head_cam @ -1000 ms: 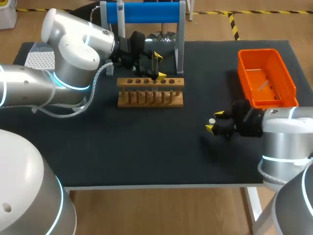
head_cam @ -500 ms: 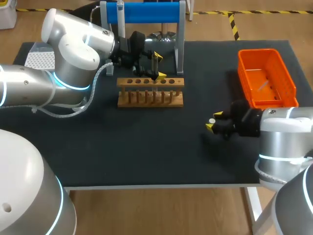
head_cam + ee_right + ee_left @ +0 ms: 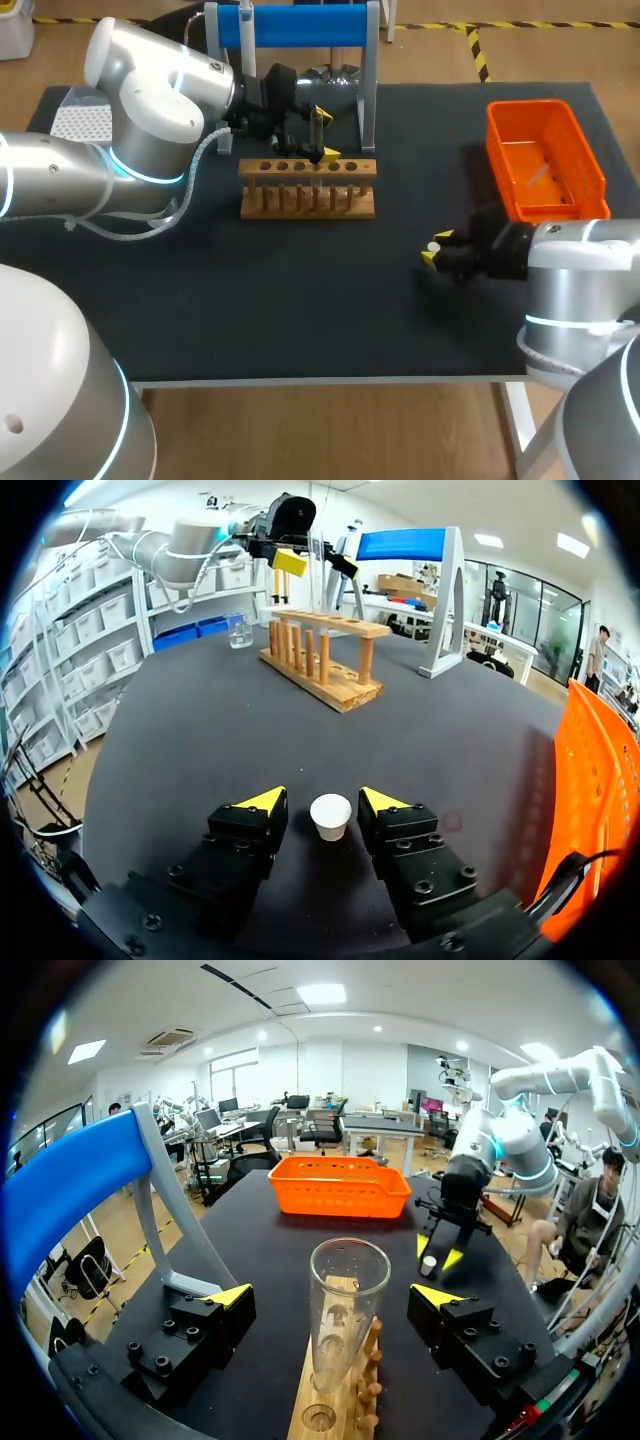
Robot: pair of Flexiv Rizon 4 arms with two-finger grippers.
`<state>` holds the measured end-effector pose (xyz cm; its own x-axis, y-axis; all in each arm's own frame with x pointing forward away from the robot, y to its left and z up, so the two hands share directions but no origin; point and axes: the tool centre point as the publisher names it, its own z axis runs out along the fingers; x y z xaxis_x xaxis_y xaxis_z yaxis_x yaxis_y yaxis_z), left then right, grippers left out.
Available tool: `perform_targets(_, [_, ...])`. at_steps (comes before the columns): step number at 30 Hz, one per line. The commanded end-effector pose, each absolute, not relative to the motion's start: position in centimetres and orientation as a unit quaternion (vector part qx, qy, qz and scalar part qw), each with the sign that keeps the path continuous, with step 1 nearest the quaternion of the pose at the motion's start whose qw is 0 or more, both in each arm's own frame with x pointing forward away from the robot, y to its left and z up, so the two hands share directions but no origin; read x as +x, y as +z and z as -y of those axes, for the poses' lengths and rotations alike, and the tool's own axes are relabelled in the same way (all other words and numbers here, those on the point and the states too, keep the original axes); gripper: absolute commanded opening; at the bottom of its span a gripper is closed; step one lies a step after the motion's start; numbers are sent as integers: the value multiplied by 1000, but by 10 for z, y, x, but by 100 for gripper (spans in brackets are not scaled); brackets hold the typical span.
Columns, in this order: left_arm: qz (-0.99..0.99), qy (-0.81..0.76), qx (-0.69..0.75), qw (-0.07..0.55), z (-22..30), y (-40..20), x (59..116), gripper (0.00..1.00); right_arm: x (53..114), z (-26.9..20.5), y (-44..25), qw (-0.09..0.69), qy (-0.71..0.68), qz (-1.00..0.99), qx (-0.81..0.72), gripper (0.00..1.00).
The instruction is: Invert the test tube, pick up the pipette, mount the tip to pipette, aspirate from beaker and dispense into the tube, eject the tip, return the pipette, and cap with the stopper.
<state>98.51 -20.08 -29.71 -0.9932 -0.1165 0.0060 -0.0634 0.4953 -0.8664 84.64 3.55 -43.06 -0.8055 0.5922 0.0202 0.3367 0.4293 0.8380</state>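
Finds left gripper (image 3: 333, 1295) over the wooden rack (image 3: 308, 188) at the far side of the counter (image 3: 250, 300), fingers spread wide to either side of the test tube (image 3: 346, 1310) and touching neither side of it. Records test tube standing upright in a rack hole, mouth up, of clear glass. Finds right gripper (image 3: 434, 250) low over the near right part of the counter, well apart from the rack, fingers parted. Notes white stopper (image 3: 330, 816) standing on the counter between those fingers, with a narrow gap on each side in the right wrist view. Places orange basket (image 3: 545, 160) at the counter's right edge, blue stand (image 3: 300, 25) behind the rack, small beaker (image 3: 239, 630) on the counter near the rack
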Motion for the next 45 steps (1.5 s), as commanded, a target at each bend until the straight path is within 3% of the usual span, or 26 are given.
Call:
perform_targets(1, [-864,-501,-51,26,201,-298,987,100,848,-36,-432,140,455,-834,279,47])
perform_targets(23, [-864,-501,-51,26,201,-298,987,100,851,-36,-434,139,452,-835,283,28])
perform_targets(26, [-864,-501,-51,26,201,-298,987,100,851,-36,-435,138,450,-835,285,18])
perform_targets(28, [-864,-501,-51,26,201,-298,987,100,852,-36,-435,138,449,-835,286,2])
perform_targets(29, [-864,-501,-51,26,201,-298,987,100,852,-36,-435,138,449,-835,286,0])
perform_targets(45, [-864,-501,-51,26,201,-298,987,100,863,-43,-377,149,486,-828,236,0])
